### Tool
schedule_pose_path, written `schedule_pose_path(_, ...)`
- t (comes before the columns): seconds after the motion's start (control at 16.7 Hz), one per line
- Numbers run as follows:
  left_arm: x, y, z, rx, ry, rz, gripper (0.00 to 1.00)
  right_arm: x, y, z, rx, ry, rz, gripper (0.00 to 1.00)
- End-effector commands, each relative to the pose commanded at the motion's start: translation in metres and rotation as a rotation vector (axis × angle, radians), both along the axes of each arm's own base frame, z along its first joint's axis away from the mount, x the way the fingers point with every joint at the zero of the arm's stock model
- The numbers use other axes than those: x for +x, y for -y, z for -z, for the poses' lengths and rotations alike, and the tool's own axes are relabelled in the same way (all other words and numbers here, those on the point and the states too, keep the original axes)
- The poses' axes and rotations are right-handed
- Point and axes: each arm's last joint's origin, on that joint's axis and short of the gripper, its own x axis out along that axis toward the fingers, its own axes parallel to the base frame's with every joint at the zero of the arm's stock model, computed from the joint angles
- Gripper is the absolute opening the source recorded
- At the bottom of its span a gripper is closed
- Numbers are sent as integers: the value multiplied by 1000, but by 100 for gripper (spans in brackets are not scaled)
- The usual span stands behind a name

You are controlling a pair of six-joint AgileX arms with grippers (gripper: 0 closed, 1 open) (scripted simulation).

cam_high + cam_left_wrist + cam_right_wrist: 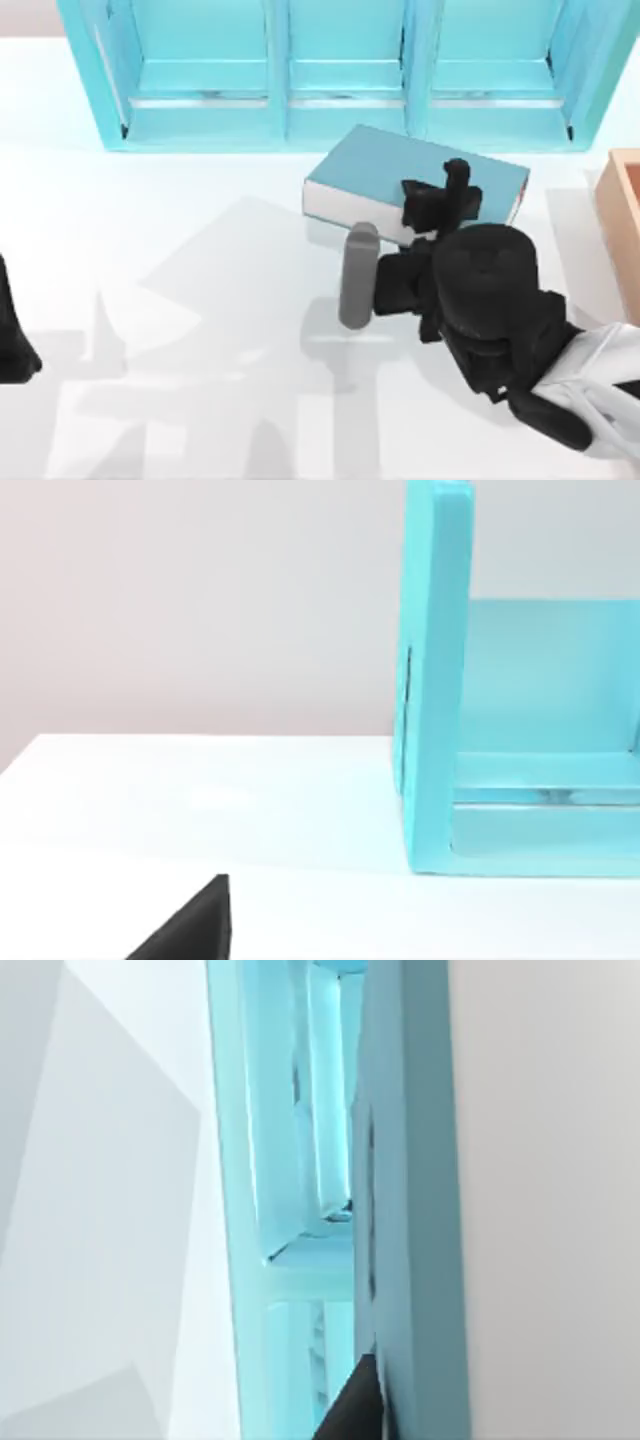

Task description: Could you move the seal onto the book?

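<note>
The book (pixel 380 170), teal-blue with white page edges, is held level in the air in front of the shelf unit, right of the table's middle. My right gripper (pixel 445 200) grips the book by its near edge, pointing toward the shelf, and its black wrist covers the book's near right corner. The seal is hidden. My left arm (pixel 12 340) is parked at the table's left edge.
A large teal shelf unit (pixel 340 70) spans the back of the table; its side wall (pixel 435 680) shows in the left wrist view. An orange-brown box (pixel 625 230) stands at the right edge. A grey cylinder (pixel 358 275) is mounted on the right wrist.
</note>
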Motion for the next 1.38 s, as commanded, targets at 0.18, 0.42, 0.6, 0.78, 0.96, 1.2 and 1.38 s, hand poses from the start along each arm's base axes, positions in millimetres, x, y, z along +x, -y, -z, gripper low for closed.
schedule_pose_path(0.18,0,0,0,0,0,0,100,-2,6,2,-56,16,-26,0)
schedule_pose_path(0.42,0,0,0,0,0,0,100,-2,6,2,-57,16,-26,0)
schedule_pose_path(0.6,0,0,0,0,0,0,100,-5,6,4,-60,8,-28,0)
schedule_pose_path(0.78,0,0,0,0,0,0,100,-7,7,2,-58,14,-27,0)
schedule_pose_path(0.96,0,0,0,0,0,0,100,-7,7,1,-57,16,-26,0)
schedule_pose_path(1.2,0,0,0,0,0,0,100,-7,7,13,-68,4,-25,0)
schedule_pose_path(1.38,0,0,0,0,0,0,100,-6,7,22,-62,8,-23,0)
